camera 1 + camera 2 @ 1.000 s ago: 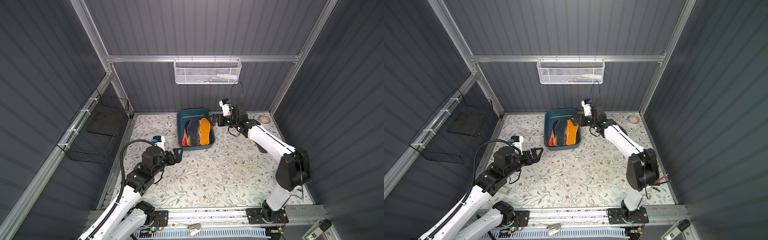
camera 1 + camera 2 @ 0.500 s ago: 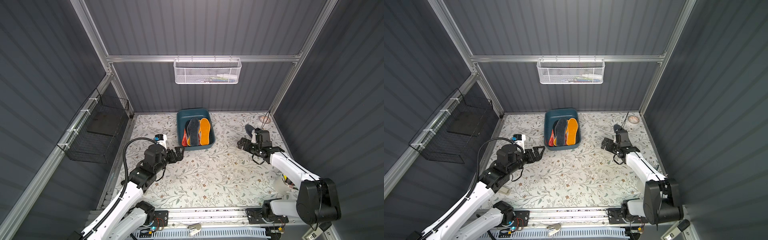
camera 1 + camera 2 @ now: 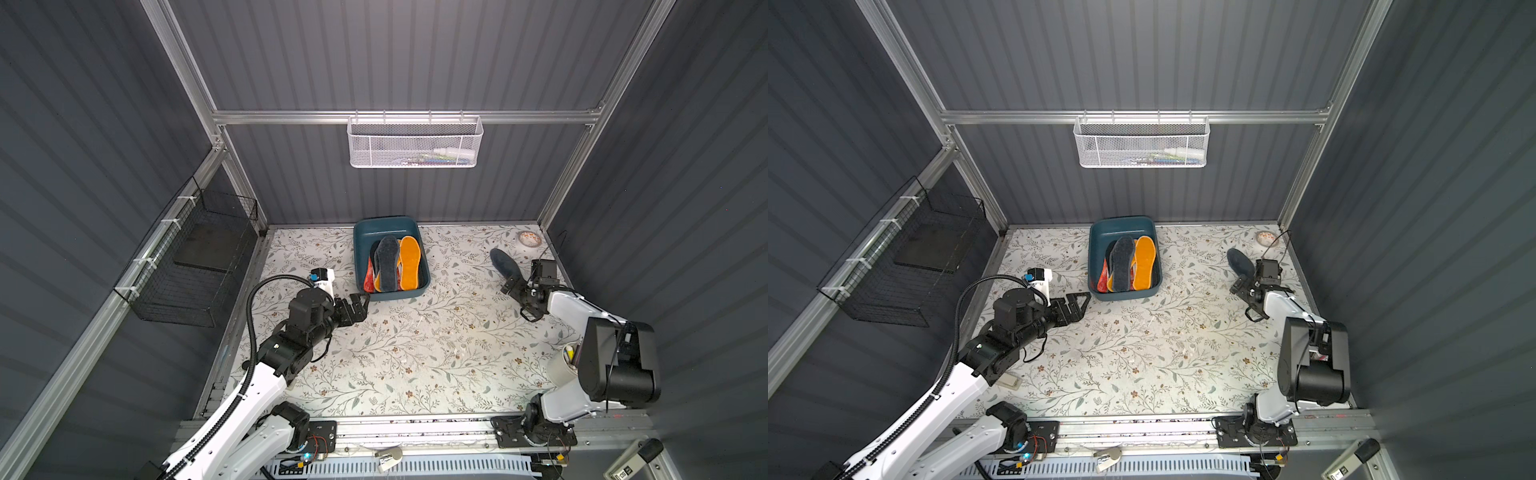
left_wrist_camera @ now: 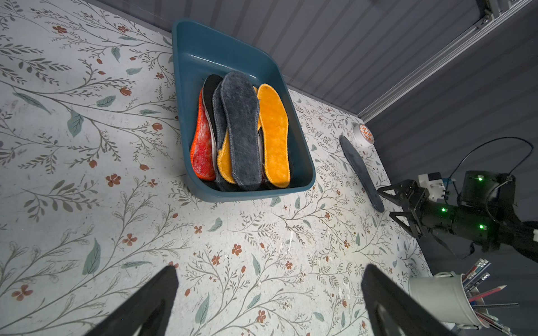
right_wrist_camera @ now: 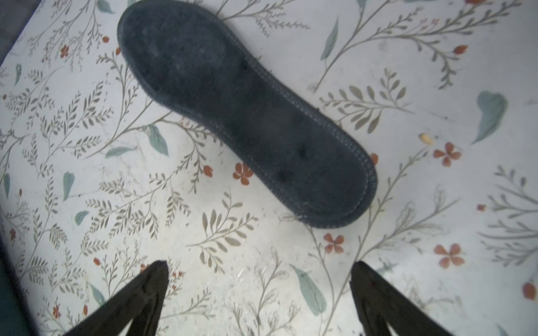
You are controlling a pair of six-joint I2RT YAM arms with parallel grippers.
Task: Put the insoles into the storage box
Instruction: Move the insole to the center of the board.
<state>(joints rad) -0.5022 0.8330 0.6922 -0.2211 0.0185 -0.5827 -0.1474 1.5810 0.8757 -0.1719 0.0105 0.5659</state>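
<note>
This is a robotics lab test cell: dark ribbed wall panels [image 3: 415,54] set in an aluminium frame [image 3: 291,117] box in a floral-patterned worktop [image 3: 415,353]. Two white robot arms [image 3: 253,390] are bolted to a metal rail [image 3: 415,427] along its front edge.

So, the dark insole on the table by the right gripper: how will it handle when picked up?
Probably floppy: the dark grey-blue insole is thin and lies flat on the floral table, so pinched at one end it may droop. Likely light, being so thin. Its fuzzy face should resist slipping, but the right gripper may struggle to get under it.
</note>
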